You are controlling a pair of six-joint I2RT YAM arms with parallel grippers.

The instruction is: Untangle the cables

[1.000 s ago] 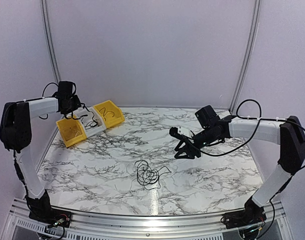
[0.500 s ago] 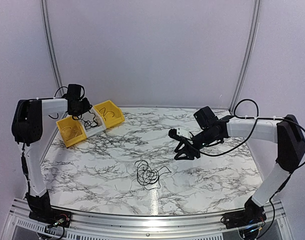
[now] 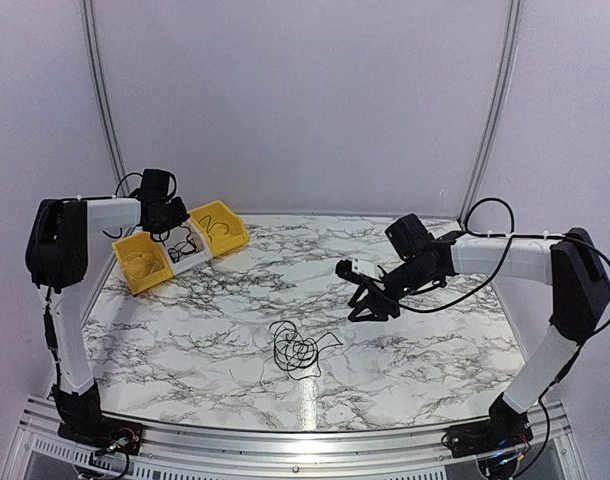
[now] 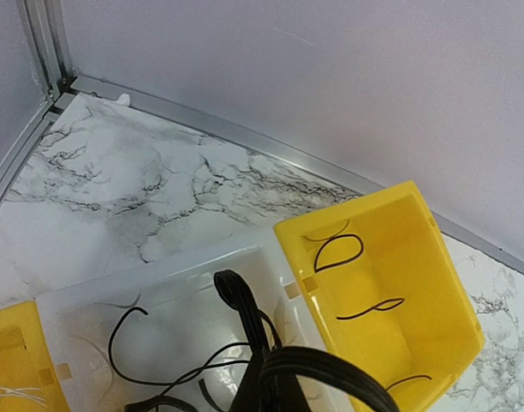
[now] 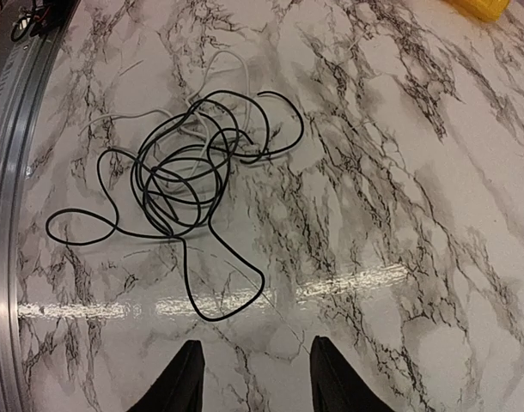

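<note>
A tangle of thin black cables (image 3: 297,348) lies in loose loops near the table's front centre, and the right wrist view shows the same cables (image 5: 180,176) with a pale strand among them. My right gripper (image 3: 370,300) hovers to the right of and behind the tangle, its jaws open and empty (image 5: 253,365). My left gripper (image 3: 167,220) hangs over the white bin (image 3: 188,252). It is shut (image 4: 258,382) on a folded black cable (image 4: 234,296) that rises out of the fingers. More thin strands (image 4: 129,330) lie in that bin.
A yellow bin (image 3: 143,265) stands left of the white one and another yellow bin (image 3: 221,226) stands right of it; short black cable pieces (image 4: 339,253) lie in the right one. A metal rail (image 5: 9,223) borders the table's near edge.
My left arm has swung right, carrying its gripper from beside the left yellow bin to above the white bin. My right gripper has barely moved. The tangle has not moved.
</note>
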